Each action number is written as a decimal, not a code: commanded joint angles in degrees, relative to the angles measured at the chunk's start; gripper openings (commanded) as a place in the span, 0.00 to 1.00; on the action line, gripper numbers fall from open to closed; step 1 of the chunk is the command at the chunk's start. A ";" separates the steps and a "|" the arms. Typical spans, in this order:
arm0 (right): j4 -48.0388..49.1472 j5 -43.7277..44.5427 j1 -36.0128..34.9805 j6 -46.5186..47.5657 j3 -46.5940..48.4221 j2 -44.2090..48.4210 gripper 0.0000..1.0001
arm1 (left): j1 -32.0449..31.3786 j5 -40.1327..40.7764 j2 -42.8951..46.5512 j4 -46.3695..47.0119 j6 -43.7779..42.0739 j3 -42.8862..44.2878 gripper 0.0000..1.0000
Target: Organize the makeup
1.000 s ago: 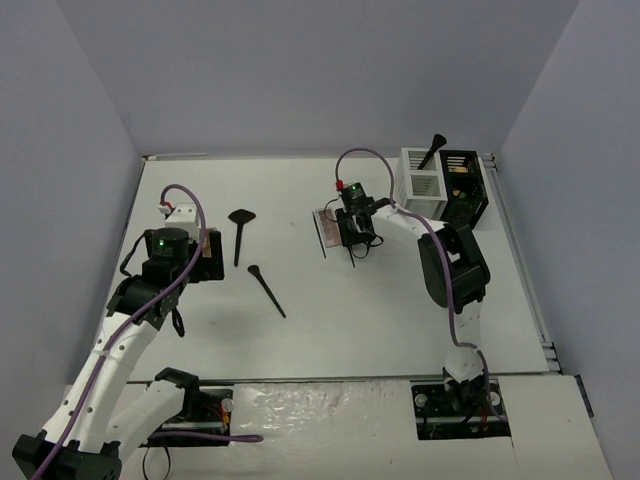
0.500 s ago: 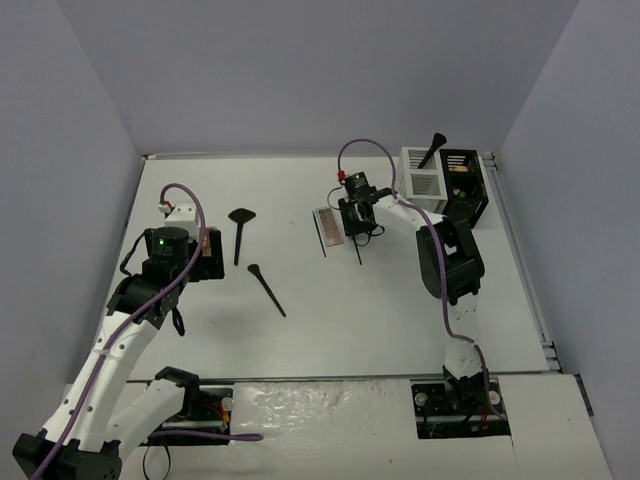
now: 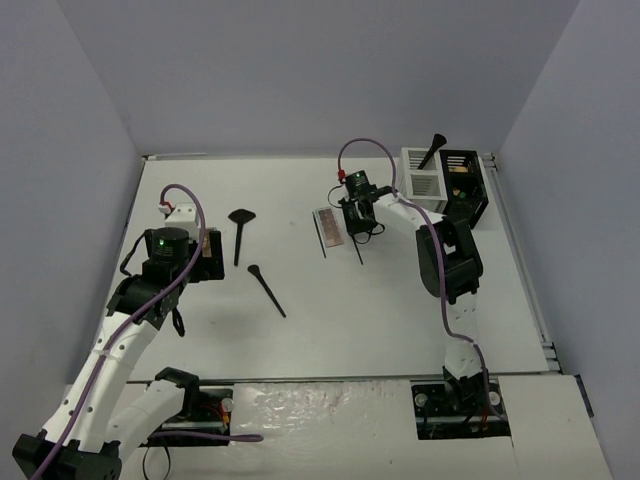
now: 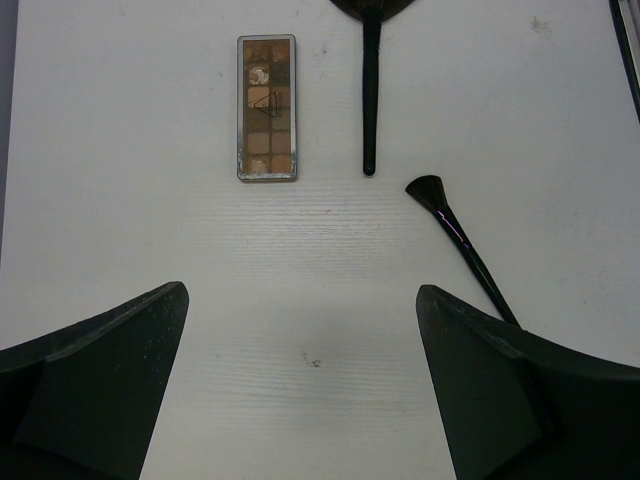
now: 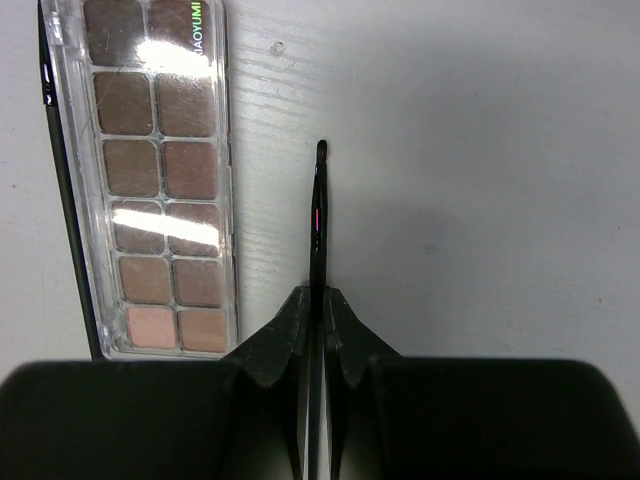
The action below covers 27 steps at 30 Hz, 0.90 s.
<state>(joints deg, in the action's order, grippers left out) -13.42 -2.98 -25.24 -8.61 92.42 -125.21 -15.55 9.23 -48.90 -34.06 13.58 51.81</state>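
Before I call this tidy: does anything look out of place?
Nothing spilled or broken, but a black fan brush, a slim black angled brush and a brown rectangular palette lie loose on the white table, outside the slatted organizer boxes.

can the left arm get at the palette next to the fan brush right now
Probably yes. The left gripper is open and empty. The palette lies flat just ahead of it, clear of the fan brush beside it. Nothing lies between the fingers and the palette.
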 commanded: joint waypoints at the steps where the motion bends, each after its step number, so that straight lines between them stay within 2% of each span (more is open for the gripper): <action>1: -2.98 -0.69 0.79 1.73 2.78 3.31 0.00 | 0.52 0.08 -0.21 2.25 0.23 1.63 0.97; 6: -0.46 2.46 2.63 3.10 4.71 10.46 0.00 | 0.52 0.18 -0.12 2.26 0.22 1.71 0.97; 16: 30.93 6.67 12.86 4.92 -4.25 24.85 0.00 | 0.52 0.78 0.40 2.25 0.14 1.63 0.97; 22: 51.83 7.49 17.80 6.63 -7.78 23.27 0.00 | 0.52 1.58 0.06 2.19 0.00 1.54 0.97; 27: 62.15 6.38 20.42 7.08 -6.39 16.94 0.00 | 0.85 2.58 -0.53 2.22 -0.05 1.48 0.97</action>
<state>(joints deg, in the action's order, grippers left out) 31.69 3.20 -6.22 -2.99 84.89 -103.66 -15.52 10.07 -48.92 -34.08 13.58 51.81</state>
